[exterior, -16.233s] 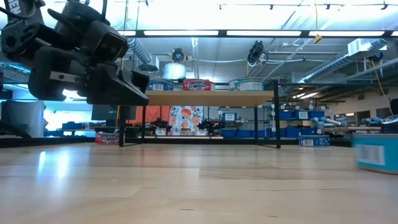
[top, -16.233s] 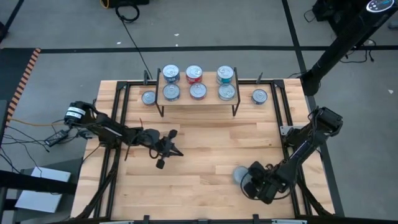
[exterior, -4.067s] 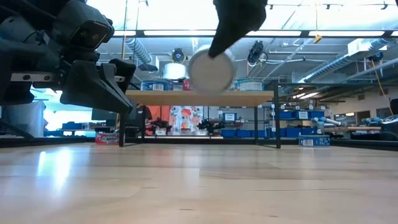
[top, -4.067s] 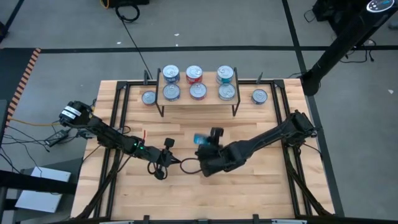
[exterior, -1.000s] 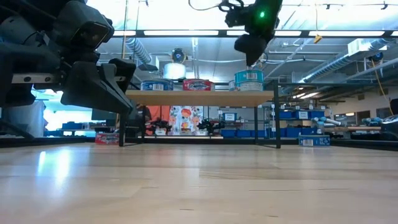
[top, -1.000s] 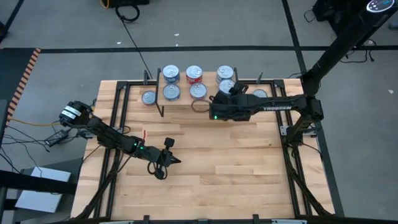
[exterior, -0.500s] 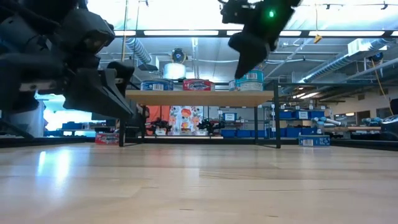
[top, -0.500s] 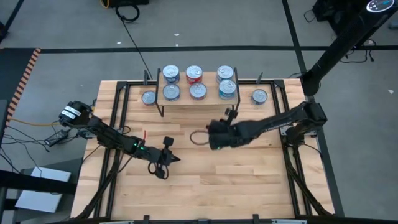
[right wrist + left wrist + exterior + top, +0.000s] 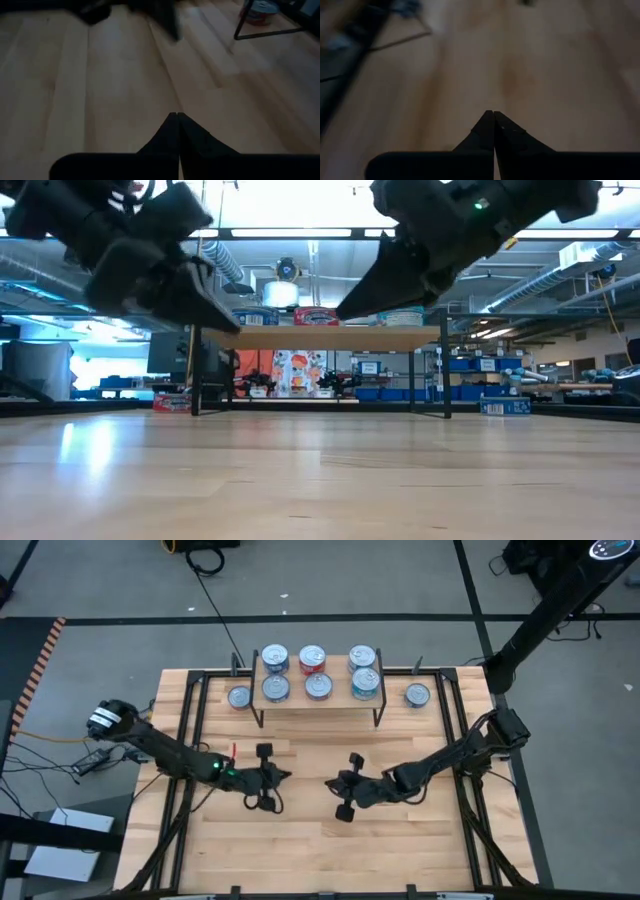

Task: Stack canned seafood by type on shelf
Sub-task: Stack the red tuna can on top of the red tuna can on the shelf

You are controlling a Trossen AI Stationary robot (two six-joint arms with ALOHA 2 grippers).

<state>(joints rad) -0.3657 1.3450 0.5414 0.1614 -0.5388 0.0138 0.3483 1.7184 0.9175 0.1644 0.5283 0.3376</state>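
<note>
The teal-labelled round tin [image 9: 366,684], earlier lying on the table's near right, now sits on the front-right tin of the light wood shelf [image 9: 318,700]; the right gripper [image 9: 345,799] has let go, closed and drawn back to mid-table; the left gripper [image 9: 264,777] has shifted slightly toward it.

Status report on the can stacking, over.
Left pincer shut, empty, over mid-table. Right pincer shut, empty, facing it. Seven tins on shelf, teal stack front right. Nothing in the way.
</note>
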